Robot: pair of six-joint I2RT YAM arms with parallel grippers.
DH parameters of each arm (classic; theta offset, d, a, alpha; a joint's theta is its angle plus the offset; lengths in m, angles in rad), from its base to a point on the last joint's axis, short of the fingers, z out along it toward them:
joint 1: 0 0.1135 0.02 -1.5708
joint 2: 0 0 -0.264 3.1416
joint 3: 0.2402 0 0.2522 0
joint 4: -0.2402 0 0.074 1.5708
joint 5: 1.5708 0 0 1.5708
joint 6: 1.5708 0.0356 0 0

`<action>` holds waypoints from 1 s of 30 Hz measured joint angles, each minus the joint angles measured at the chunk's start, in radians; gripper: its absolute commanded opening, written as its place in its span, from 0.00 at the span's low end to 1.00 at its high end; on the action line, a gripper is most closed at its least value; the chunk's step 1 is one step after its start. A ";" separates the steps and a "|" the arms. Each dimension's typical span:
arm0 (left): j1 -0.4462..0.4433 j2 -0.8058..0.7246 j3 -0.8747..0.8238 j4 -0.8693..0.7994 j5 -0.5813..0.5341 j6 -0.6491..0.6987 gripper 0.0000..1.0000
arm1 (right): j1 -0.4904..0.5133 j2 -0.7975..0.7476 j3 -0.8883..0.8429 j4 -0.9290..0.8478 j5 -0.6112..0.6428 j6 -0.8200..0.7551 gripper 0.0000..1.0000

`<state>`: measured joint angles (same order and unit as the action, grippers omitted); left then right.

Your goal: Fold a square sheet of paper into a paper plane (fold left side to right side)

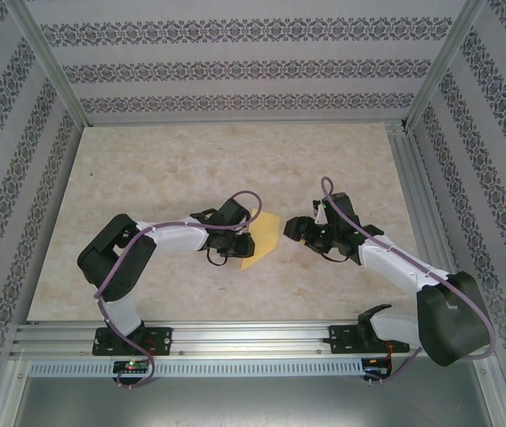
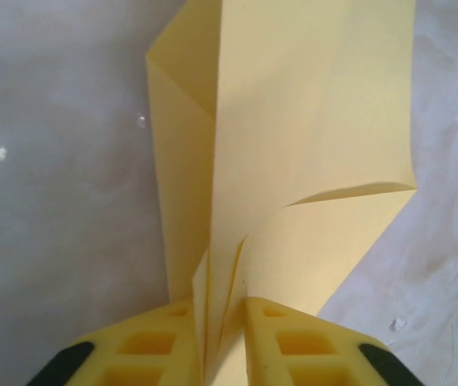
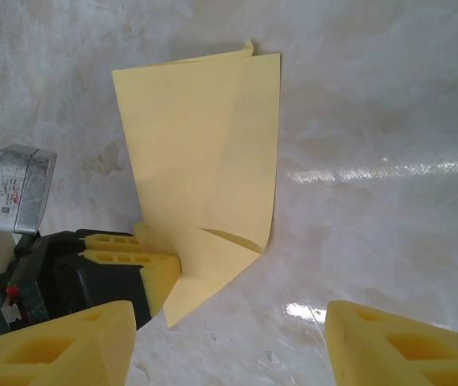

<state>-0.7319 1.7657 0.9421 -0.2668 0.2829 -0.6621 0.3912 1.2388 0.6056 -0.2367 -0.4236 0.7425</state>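
Note:
The yellow sheet of paper (image 1: 262, 238) sits near the table's middle, partly folded, with creased layers standing up from the surface. My left gripper (image 2: 224, 326) is shut on its near edge, and several layers are pinched between the yellow fingers (image 2: 293, 342). From the right wrist view the paper (image 3: 204, 153) rises upright, and the left fingers (image 3: 128, 257) clamp its lower left corner. One flap curls loose at the lower right. My right gripper (image 3: 229, 330) is open just right of the paper (image 1: 295, 229) and holds nothing.
The marble-patterned tabletop (image 1: 146, 169) is bare around the paper. Aluminium frame posts (image 1: 48, 62) and patterned walls enclose the back and both sides. A metal rail (image 1: 235, 342) runs along the near edge by the arm bases.

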 measured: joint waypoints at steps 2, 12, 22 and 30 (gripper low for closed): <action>0.019 -0.020 -0.037 0.047 0.040 -0.004 0.14 | 0.000 0.004 0.000 0.020 -0.011 0.001 0.64; 0.110 -0.063 -0.211 0.348 0.257 -0.123 0.11 | 0.033 0.066 -0.006 0.138 -0.055 0.063 0.67; 0.125 -0.100 -0.274 0.551 0.367 -0.243 0.10 | 0.067 0.181 -0.011 0.247 -0.054 0.137 0.64; 0.130 -0.153 -0.278 0.676 0.423 -0.327 0.09 | 0.067 0.181 -0.040 0.406 -0.081 0.208 0.59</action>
<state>-0.6022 1.6127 0.6640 0.4088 0.7055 -0.9894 0.4583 1.4200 0.5652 0.1696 -0.5045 0.9504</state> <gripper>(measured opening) 0.096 0.597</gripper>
